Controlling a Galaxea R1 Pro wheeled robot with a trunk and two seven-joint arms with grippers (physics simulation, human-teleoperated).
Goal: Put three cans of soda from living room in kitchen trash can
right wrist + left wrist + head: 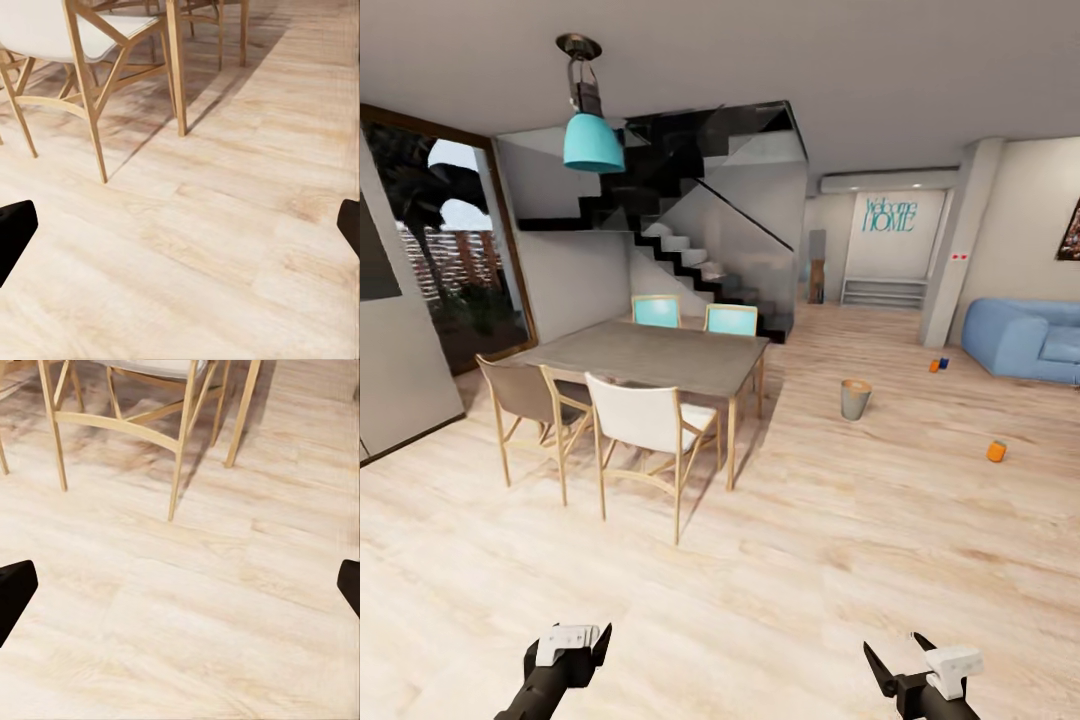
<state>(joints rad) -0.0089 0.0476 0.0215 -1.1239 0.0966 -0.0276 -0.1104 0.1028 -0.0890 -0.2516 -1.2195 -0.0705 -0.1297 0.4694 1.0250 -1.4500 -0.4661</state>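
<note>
Fingers (pixel 16 589) of the left gripper (pixel 588 640) are spread wide with nothing between them, dark tips at either edge of the wrist view over bare wood floor (pixel 760 560). The right gripper (pixel 900 658) is released the same way, empty.

Far beyond the right gripper's fingers sit the task's things: an orange soda can (pixel 996 451) on the floor, and further off — near the blue sofa (pixel 1028 338) — a second orange can (pixel 934 366) just beside a dark blue can (pixel 944 363). The grey trash can (pixel 854 398) stands between the grippers' lines, well ahead. Ahead of the left gripper stands a dining table (pixel 650 352) with a white chair (pixel 645 420).
</note>
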